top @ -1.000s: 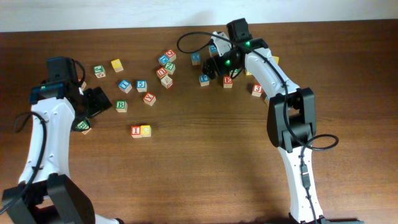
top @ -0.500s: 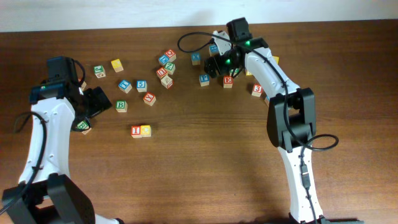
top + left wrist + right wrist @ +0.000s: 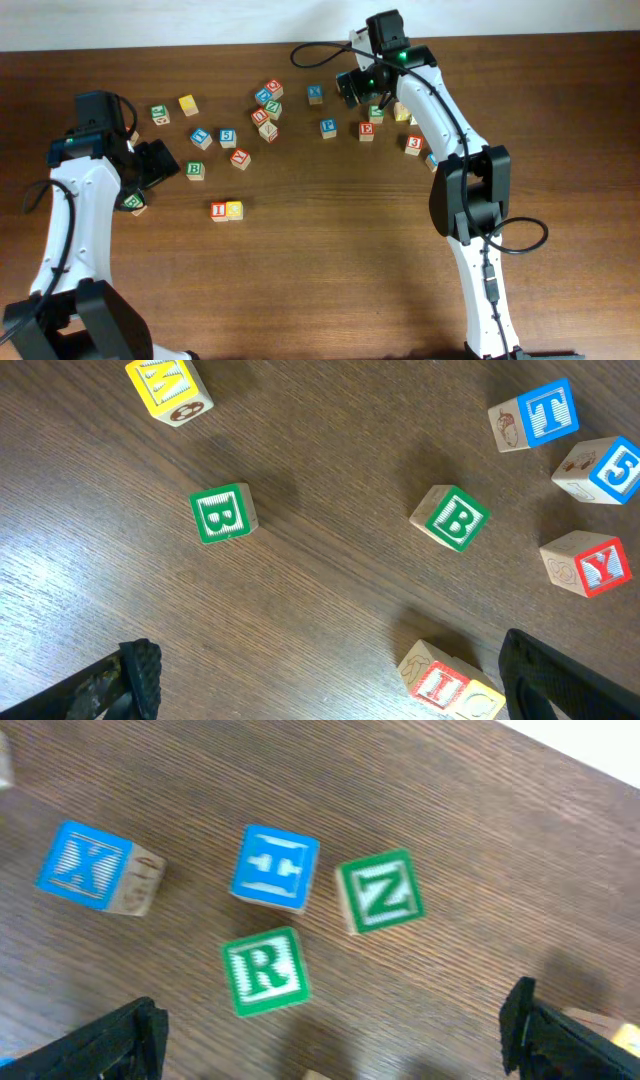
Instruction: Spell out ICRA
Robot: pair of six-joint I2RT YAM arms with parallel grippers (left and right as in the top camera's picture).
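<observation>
**Overhead and wrist views: both hands hanging released, I cube and yellow cube sitting paired**

Overhead, the left hand (image 3: 158, 163) is hovering over the 9 o'clock side of the desk (image 3: 330, 250). Its jaws are standing spread wide and gripping nothing. The red I cube (image 3: 219, 211) is lying at about 4 o'clock from that hand. The yellow-faced cube (image 3: 234, 210) is touching the I cube on its 3 o'clock side.

The left wrist view is catching this pair at 5 o'clock in its picture, partly cut by the lower edge. Higher up, a green B cube (image 3: 222, 513) is lying well apart at 9 o'clock from a second green B cube (image 3: 450, 517). A red Y cube (image 3: 588, 563) is sitting near the 3 o'clock edge.

The right hand (image 3: 347, 88) is hanging near the 12 o'clock edge of the desk, likewise released and empty. A red E cube (image 3: 367, 131) is lying at 5 o'clock from it.

In the right wrist view, the green R cube (image 3: 265, 972) is resting flat on the wood, letter up. It is sitting just at 6 o'clock from a blue-lettered cube (image 3: 275, 867). A green Z cube (image 3: 380, 892) is sitting just beside that blue cube at 3 o'clock. A blue X cube (image 3: 85, 863) is lying apart at 9 o'clock.
</observation>
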